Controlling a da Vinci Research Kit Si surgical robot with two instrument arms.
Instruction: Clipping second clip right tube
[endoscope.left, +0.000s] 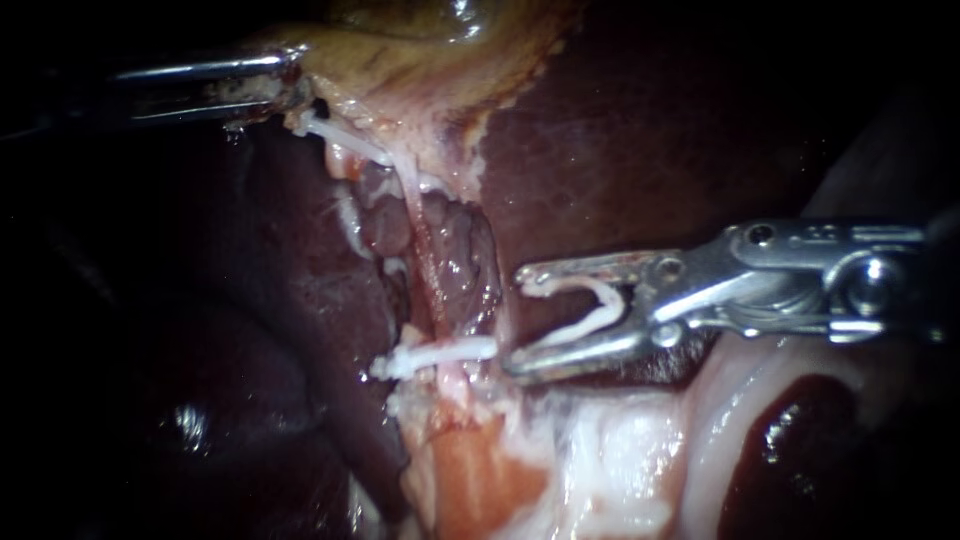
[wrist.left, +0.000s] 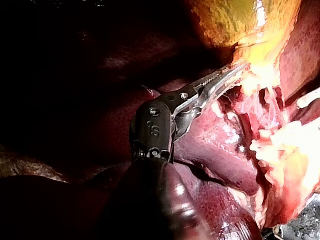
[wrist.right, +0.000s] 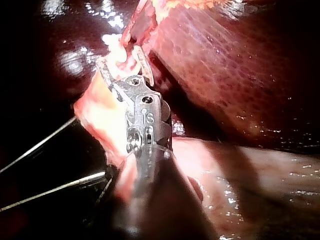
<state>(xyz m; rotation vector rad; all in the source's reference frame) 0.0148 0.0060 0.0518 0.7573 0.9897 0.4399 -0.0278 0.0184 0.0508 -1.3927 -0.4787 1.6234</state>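
right instrument (endoscope.left: 515, 322) – holds open clip (endoscope.left: 600, 300) | closed clip (endoscope.left: 440, 353) on tube (endoscope.left: 432, 290) | left instrument (endoscope.left: 285, 85) – gallbladder (endoscope.left: 400, 60)

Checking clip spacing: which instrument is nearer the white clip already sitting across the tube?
Right. The right instrument, its jaws holding a loaded clip, sits just beside the placed clip, tips almost at its end. The left instrument is far off, gripping the gallbladder edge.

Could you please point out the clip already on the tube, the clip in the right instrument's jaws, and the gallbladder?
placed clip (endoscope.left: 440, 354), endoscope view, middle of its white bar.
loaded clip (endoscope.left: 612, 305), endoscope view, its curved back.
gallbladder (endoscope.left: 400, 50), endoscope view, its yellowish wall.
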